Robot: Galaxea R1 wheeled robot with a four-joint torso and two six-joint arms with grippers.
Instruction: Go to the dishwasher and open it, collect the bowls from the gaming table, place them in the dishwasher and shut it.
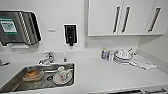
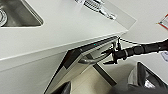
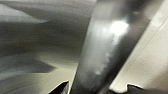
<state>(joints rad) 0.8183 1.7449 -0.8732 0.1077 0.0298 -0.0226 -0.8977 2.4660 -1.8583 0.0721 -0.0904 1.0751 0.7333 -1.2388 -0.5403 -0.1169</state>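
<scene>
The dishwasher (image 2: pixel 75 67) sits under the white counter (image 2: pixel 62 32). Its stainless door leans out at the top, partly open, with a dark control strip and a small green light along its upper edge. My right gripper (image 2: pixel 105 57) reaches in from the side, open, with one finger above and one below the door's curved bar handle (image 2: pixel 91 59). Close up, that steel handle (image 3: pixel 100 50) runs between its fingertips. My left gripper (image 2: pixel 100 88) hangs back from the door, open and empty. The door's top edge (image 1: pixel 153 90) peeks out below the counter front. The gaming table and the bowls are out of view.
A steel sink (image 1: pixel 17 85) holds a shallow dish with something orange-brown (image 1: pixel 33 74) and a plate with a cup (image 1: pixel 62 75). Stacked plates and cups (image 1: pixel 122 56), a small bottle (image 1: pixel 104 53) and a cloth (image 1: pixel 142 63) lie on the counter's right. White wall cabinets (image 1: pixel 125 17) hang above.
</scene>
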